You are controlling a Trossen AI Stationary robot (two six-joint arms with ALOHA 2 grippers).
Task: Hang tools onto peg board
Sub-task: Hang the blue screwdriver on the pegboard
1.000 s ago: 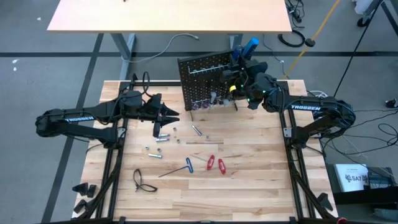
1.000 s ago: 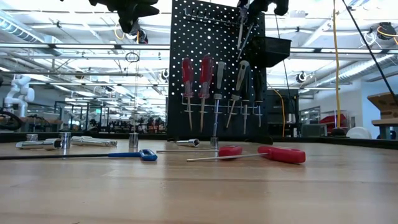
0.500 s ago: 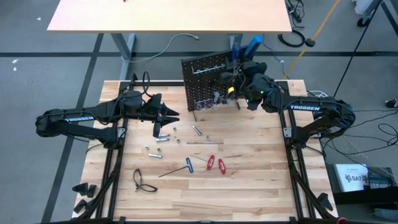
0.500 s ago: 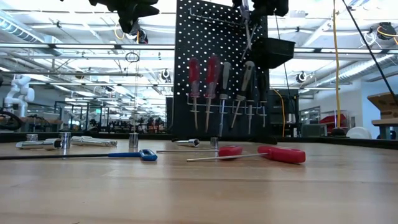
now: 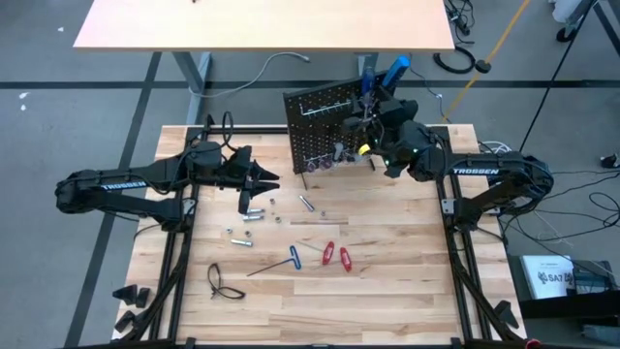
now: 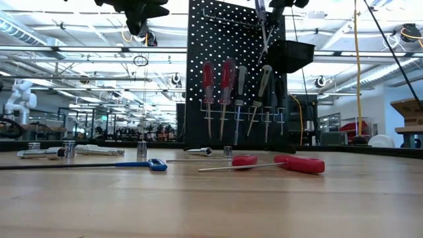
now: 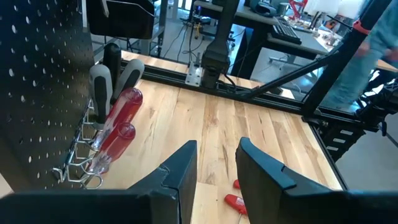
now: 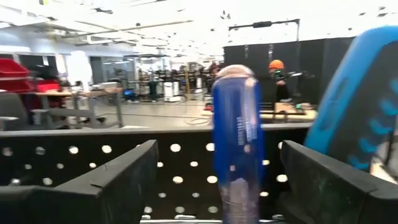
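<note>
The black peg board (image 5: 320,131) stands upright at the table's far middle. Red- and grey-handled screwdrivers (image 6: 227,82) hang through its lower wire rail, and a black bin (image 6: 288,54) is fixed to it. My right gripper (image 8: 217,149) is open at the board's top. Its fingers stand on either side of a blue screwdriver handle (image 8: 236,130), which is upright and apart from both. That screwdriver's shaft (image 6: 264,32) runs down before the board. My left gripper (image 5: 263,182) hovers over the table's left part, slightly open, with nothing between its fingers. Two red screwdrivers (image 5: 336,256) and a blue T-handle key (image 5: 291,257) lie on the table.
Small silver bits (image 5: 247,215) lie scattered under and near my left gripper. A black loop-shaped thing (image 5: 221,281) lies at the near left. A broader blue handle (image 8: 357,99) stands close beside my right gripper. A person shows beyond the table (image 7: 373,56).
The peg board has shifted a little toward the table's right edge, carrying its hung screwdrivers with it. The blue screwdriver's shaft at the board's top has swung slightly.
</note>
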